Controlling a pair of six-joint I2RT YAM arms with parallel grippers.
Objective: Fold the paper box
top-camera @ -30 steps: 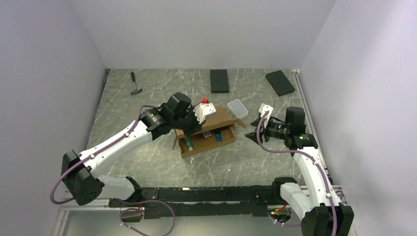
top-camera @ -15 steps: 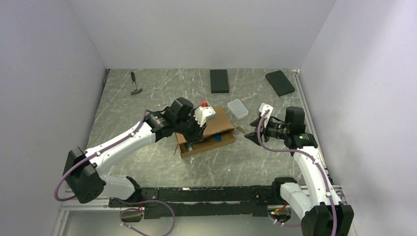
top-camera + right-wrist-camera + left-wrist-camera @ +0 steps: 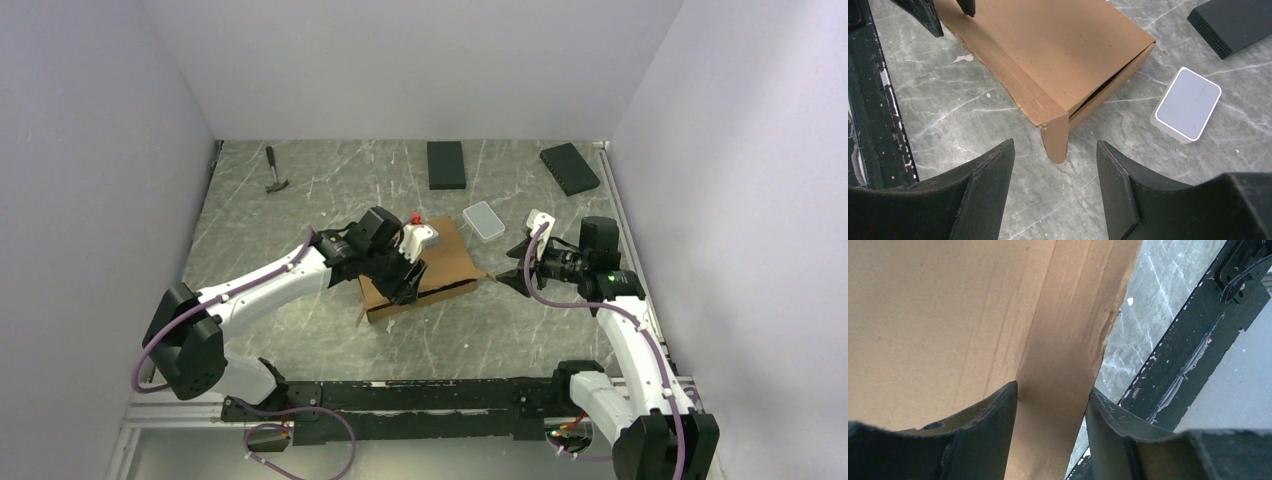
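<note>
- The paper box (image 3: 425, 268) sits mid-table, between my two arms, with its brown lid (image 3: 1048, 45) lowered over the tray.
- My left hand (image 3: 1053, 390) rests over the lid's near-left edge. Its fingers are spread and nothing is pinched between them. I judge it is there to press the lid flat after letting go.
- My right hand (image 3: 1054, 145) hovers just off the box's right corner, fingers apart and empty. It looks ready to catch the corner flap (image 3: 1055, 137), which sticks out above the table (image 3: 300, 330).
- A dark gap shows under the lid on the right side, so the box is not fully shut.
- A small white case (image 3: 1188, 102) lies just beyond the box and is not touching it.
- Compared with a second ago: the lid stood raised then, with small coloured items visible inside, and the left hand was closed on it. Now the lid is down, the contents are hidden and the left hand has parted. The right hand has barely moved.
</note>
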